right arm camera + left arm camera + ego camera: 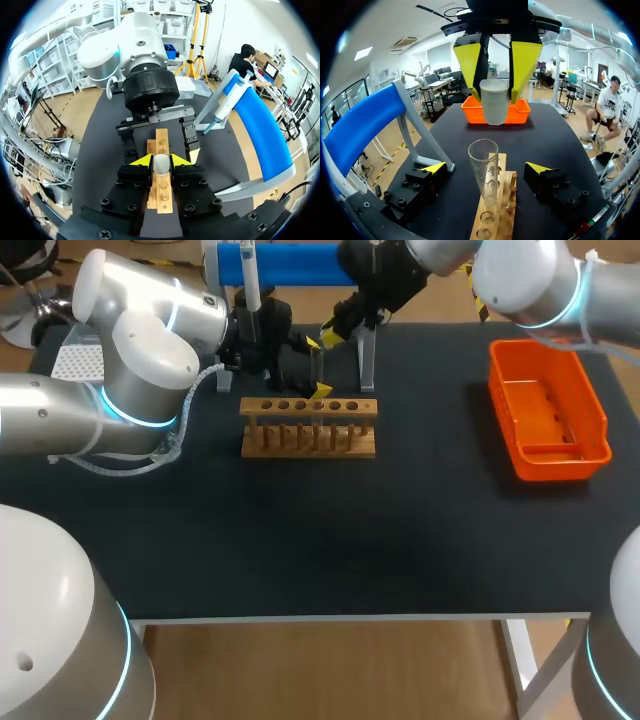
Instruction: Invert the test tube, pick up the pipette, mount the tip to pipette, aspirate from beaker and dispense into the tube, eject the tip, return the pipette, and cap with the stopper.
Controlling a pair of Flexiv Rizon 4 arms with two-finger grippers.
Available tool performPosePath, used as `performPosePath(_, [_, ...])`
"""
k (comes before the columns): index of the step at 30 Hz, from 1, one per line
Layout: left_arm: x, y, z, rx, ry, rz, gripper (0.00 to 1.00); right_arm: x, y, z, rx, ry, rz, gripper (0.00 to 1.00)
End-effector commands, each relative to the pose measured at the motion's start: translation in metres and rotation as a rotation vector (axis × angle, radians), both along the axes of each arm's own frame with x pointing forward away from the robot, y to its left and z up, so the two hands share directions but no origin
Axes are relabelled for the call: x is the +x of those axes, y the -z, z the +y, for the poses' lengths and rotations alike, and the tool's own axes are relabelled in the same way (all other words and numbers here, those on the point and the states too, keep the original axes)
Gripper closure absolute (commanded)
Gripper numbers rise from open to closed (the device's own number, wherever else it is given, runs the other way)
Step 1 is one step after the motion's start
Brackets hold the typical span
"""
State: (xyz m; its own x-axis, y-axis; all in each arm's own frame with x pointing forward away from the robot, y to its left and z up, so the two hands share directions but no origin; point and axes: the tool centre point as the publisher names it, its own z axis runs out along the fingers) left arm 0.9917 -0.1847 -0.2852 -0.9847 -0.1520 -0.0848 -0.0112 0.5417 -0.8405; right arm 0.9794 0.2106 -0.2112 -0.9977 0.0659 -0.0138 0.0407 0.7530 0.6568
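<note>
Last step is judged in hand: the stopper [494, 102] is pinched between the fingers of the right gripper [161, 161] and held above the open mouth of the tube [483, 155], apart from it and not yet seated. The tube is stood upright in the rack [308, 432], between the spread fingers of the left gripper [486, 169], which are not touching it. The pipette [226, 107] is hung on the stand [260, 125], so inverting, pipetting and return are taken as done, though liquid in the tube cannot be made out; only capping is left.
</note>
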Motion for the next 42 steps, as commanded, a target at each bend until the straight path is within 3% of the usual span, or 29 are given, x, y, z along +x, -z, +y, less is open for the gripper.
performPosePath(1, [0.000, 0.000, -0.001, 0.002, -0.002, 0.000, 0.00, 0.003, 0.001, 0.004, -0.012, -0.004, 0.005, 1.00])
performPosePath(15, [0.000, 0.000, -0.001, 0.002, -0.002, 0.000, 0.00, 0.001, 0.012, 0.003, -0.029, -0.004, 0.014, 1.00])
performPosePath(28, [0.000, 0.000, -0.001, 0.002, -0.002, 0.000, 0.00, 0.004, 0.000, 0.007, -0.005, -0.003, 0.000, 1.00])
performPosePath(42, [0.000, 0.000, -0.001, 0.002, -0.002, 0.000, 0.00, 0.003, 0.009, 0.013, -0.006, -0.007, 0.009, 1.00])
